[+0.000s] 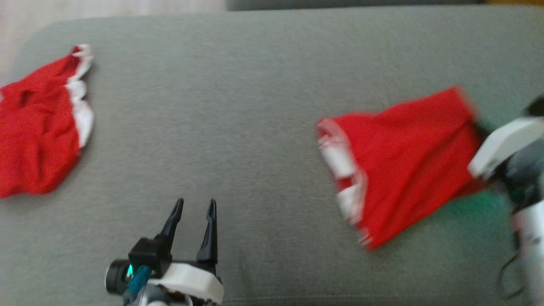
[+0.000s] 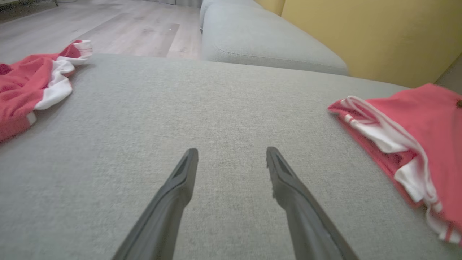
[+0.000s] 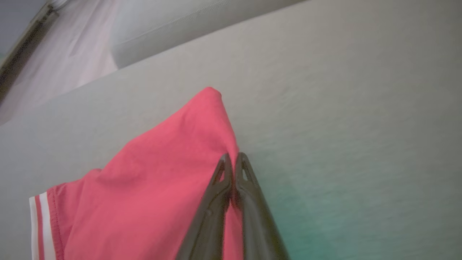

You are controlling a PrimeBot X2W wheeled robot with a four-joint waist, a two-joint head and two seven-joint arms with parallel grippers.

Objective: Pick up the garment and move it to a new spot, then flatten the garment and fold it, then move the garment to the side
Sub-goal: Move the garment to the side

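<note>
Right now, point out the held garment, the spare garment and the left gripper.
held garment (image 3: 151, 187), right wrist view, red body.
spare garment (image 1: 38, 127), head view, red middle.
left gripper (image 1: 196, 202), head view, between its fingertips.

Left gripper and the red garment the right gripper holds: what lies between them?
Nothing: bare grey cushion runs from the left gripper to the garment, seen in the head and left wrist views.

The grey cushion (image 1: 255, 106) bears a crumpled red garment (image 1: 38, 127) and a folded red garment (image 1: 408, 161).
</note>
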